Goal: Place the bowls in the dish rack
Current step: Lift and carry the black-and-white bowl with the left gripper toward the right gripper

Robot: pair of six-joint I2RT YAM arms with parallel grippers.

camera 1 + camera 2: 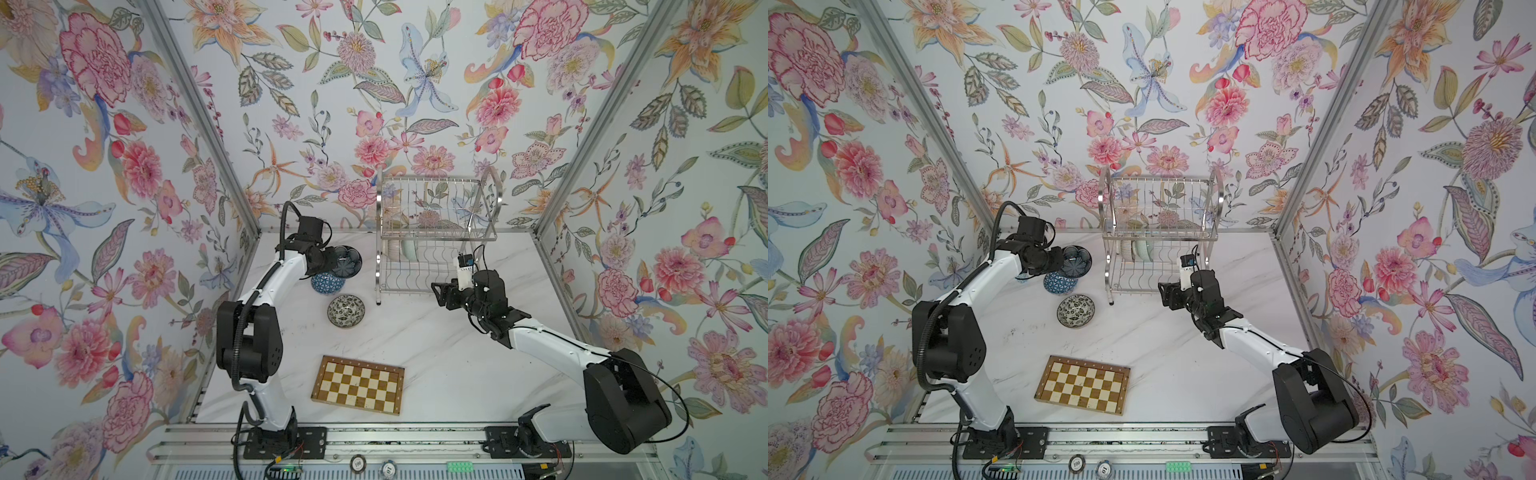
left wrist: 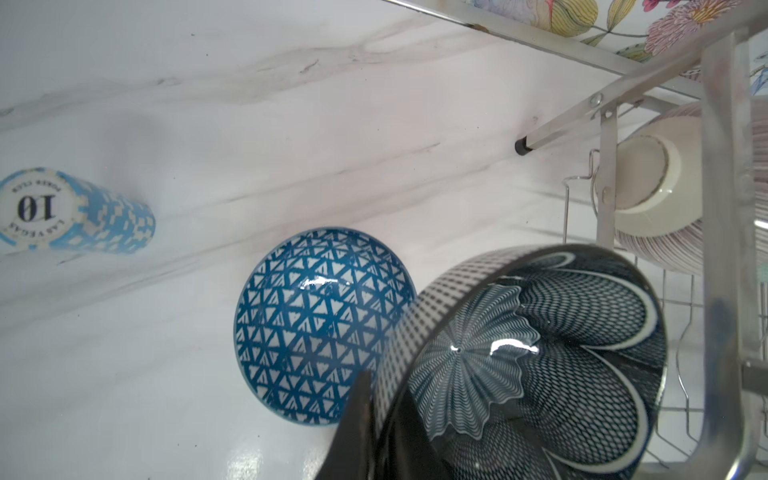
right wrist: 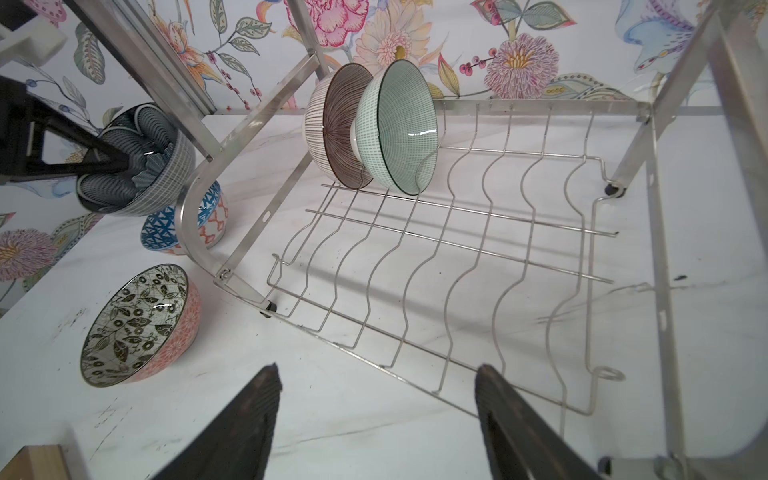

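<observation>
R gripper (image 3: 376,372) hangs wide, empty, at the dish rack (image 1: 440,238) front; L gripper (image 2: 382,399) pinches the navy petal bowl (image 2: 540,357) by its rim, lifted just left of rack. Third of five, I judge: pink-lined bowl (image 3: 336,124), pale green bowl (image 3: 399,124) already in the lower tier, so next needs tipping it past the side arch (image 3: 185,224) into the adjoining slot, clearance hard to read. Marble-look table (image 1: 436,365), checkered board (image 1: 358,384) before rack, flowered walls (image 1: 374,83) behind.

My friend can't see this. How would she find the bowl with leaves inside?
Start at the shiny dish rack. Just left of its front corner sits the leafy bowl, between the blue lattice bowl and the checkered board. Only it has black leaves inside.
</observation>
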